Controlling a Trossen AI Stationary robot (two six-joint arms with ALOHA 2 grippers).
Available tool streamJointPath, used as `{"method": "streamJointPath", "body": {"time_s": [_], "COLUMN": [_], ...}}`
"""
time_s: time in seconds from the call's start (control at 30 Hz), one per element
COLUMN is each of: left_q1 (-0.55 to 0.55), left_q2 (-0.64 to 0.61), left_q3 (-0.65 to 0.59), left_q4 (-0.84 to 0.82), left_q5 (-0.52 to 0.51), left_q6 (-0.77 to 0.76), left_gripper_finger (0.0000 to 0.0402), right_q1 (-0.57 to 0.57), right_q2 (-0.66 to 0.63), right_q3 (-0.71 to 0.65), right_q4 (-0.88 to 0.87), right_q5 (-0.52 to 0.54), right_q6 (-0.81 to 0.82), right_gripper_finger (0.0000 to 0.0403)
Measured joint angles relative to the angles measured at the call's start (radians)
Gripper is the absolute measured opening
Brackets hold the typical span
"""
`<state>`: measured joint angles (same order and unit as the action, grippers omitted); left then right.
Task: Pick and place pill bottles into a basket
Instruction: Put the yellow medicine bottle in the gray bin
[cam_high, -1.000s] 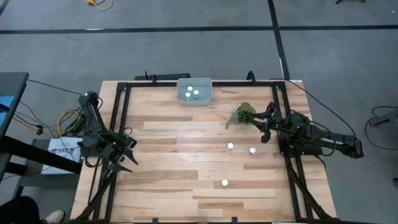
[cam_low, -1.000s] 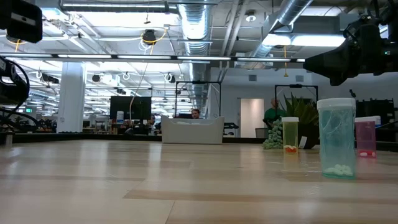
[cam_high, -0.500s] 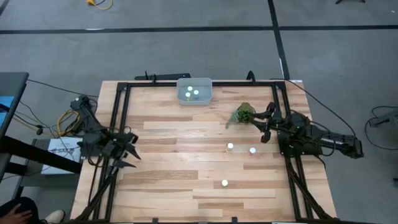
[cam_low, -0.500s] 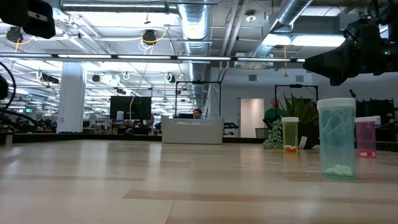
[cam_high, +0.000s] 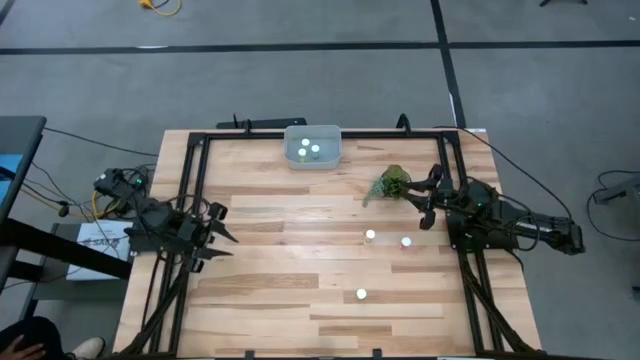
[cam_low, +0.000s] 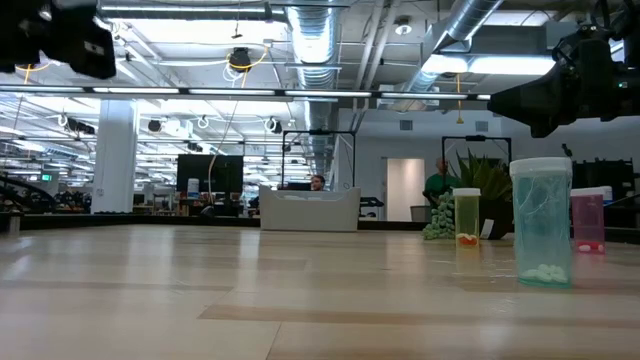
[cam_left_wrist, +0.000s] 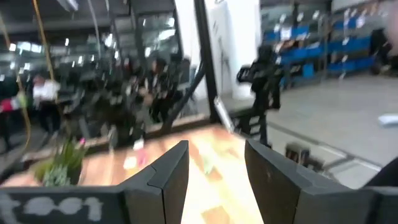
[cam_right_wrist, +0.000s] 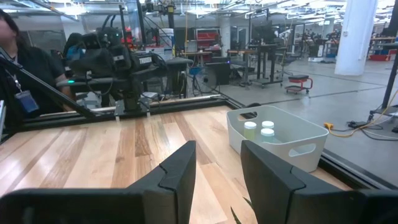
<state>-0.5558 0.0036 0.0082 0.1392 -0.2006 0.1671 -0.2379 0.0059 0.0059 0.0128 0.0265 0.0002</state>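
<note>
Three pill bottles stand loose on the table (cam_high: 300, 260): one (cam_high: 361, 294) nearest the front, then two side by side, one (cam_high: 370, 236) left of the other (cam_high: 406, 241). The left gripper (cam_high: 218, 238) hovers empty at the left edge, fingers parted narrowly. The right gripper (cam_high: 427, 200), empty with a slim gap, sits beside the plant (cam_high: 392, 183). Farthest back, the basket (cam_high: 312, 146) holds three more bottles (cam_high: 309, 148).

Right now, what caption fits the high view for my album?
Three white-capped pill bottles wait on the wooden table; three sit in the pale plastic basket.
</note>
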Motion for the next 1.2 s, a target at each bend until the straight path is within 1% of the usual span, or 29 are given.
{"method": "streamJointPath", "body": {"time_s": [0.1,0.23,0.4,0.53,0.6,0.67,0.8,1.0,1.2], "left_q1": [0.06,0.142,0.261,0.358,0.386,0.405,0.419,0.422,0.422], "left_q2": [0.001,0.0,0.0,0.0,0.0,0.0,0.01,0.052,0.13], "left_q3": [0.0,0.0,-0.001,-0.001,-0.001,-0.001,-0.002,-0.002,-0.002], "left_q4": [-0.076,-0.083,-0.094,-0.099,-0.096,-0.096,-0.106,-0.107,-0.108], "left_q5": [0.015,0.093,0.139,0.241,0.261,0.258,0.194,0.193,0.192], "left_q6": [-0.05,-0.065,-0.055,-0.077,-0.081,-0.076,-0.075,-0.099,-0.114], "left_gripper_finger": [0.0146,0.0146,0.0146,0.0146,0.0146,0.0146,0.0146,0.0146,0.0146], "right_q1": [0.0,0.0,0.0,0.0,0.0,0.0,0.0,0.0,0.0], "right_q2": [0.0,0.0,0.0,0.0,0.0,0.0,0.0,0.0,0.0], "right_q3": [0.0,0.0,0.0,0.0,0.0,0.0,0.0,0.0,0.0], "right_q4": [0.0,0.0,0.0,0.0,0.0,0.0,0.0,0.0,0.0], "right_q5": [0.0,0.0,0.0,0.0,0.0,0.0,0.0,0.0,0.0], "right_q6": [0.0,0.0,0.0,0.0,0.0,0.0,0.0,0.0,0.0], "right_gripper_finger": [0.0121,0.0121,0.0121,0.0121,0.0121,0.0121,0.0121,0.0121,0.0121]}}
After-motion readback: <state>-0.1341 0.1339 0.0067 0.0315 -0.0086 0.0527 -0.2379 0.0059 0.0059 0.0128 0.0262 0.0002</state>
